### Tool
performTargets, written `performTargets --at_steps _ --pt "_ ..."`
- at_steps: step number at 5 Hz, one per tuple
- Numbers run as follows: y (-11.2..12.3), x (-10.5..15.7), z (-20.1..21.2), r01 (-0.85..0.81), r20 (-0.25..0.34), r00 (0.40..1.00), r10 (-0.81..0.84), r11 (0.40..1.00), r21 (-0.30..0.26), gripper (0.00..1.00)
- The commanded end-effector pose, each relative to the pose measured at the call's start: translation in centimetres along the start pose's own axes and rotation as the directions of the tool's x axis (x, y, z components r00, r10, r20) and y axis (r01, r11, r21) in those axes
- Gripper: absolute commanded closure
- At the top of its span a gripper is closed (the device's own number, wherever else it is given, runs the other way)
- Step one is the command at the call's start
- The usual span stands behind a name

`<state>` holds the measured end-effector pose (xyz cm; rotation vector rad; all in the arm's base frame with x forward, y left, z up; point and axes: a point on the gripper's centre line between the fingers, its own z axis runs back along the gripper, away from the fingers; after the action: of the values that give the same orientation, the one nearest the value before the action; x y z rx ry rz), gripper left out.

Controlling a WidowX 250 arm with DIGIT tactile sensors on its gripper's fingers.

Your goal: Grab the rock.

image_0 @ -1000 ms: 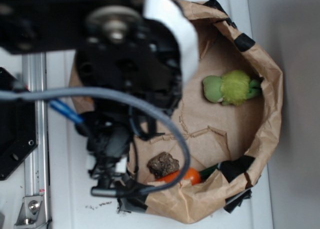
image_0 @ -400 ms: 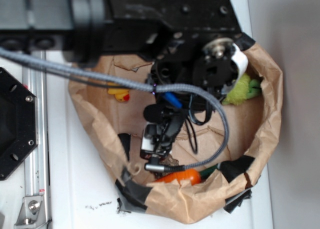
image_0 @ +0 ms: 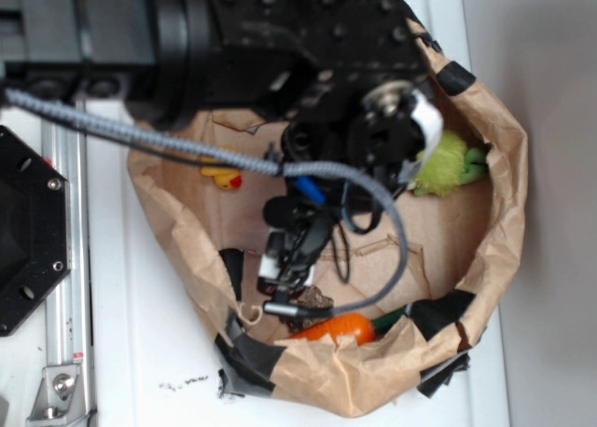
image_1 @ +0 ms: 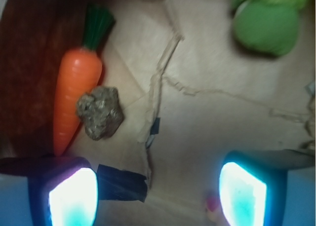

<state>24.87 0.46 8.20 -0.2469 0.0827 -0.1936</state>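
While the arm (image_0: 280, 45) fills the top of the exterior view, the gripper (image_1: 158, 191) hangs inside a brown paper bag (image_0: 504, 166) with its jaws spread wide and nothing between them. Both glowing fingertips (image_1: 71, 199) sit at the bottom edge of the wrist view, far apart, bare paper between. The rock (image_1: 100, 111) lies left of centre in the wrist view, above the left fingertip and clear of it. It touches the right flank of the orange carrot (image_1: 73, 95), which lies lengthwise along the left with its green top pointing up. A strip of black tape (image_1: 122, 182) sits just right of the left fingertip, below the rock. Torn paper creases run up the middle of the bag floor. A green plush toy (image_1: 266, 23) sits in the upper right of the wrist view, well apart from the rock. In the exterior view the rock (image_0: 317, 299) is mostly hidden under the gripper, just above the carrot (image_0: 338, 329) at the bag's lower edge. A small yellow duck (image_0: 222, 177) shows at the left inside the bag. The grey cable (image_0: 140, 140) crosses the frame from the left and loops over the bag floor. The bag stands on a white table (image_0: 140, 352).
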Motion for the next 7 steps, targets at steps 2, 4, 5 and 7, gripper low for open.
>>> performTargets --at_steps 2,4,5,7 --pt "-2.8 1.1 -3.7 0.234 0.114 0.963 -0.243 0.968 0.088 0.0" --pt "-4.9 1.2 -3.9 0.465 0.159 0.866 -0.474 0.881 0.091 0.0" --pt "-5.5 1.7 -4.8 0.494 0.121 0.855 -0.504 0.863 0.107 0.0" --pt "-6.0 2.9 -6.3 0.463 0.066 0.874 -0.482 0.866 0.191 0.0"
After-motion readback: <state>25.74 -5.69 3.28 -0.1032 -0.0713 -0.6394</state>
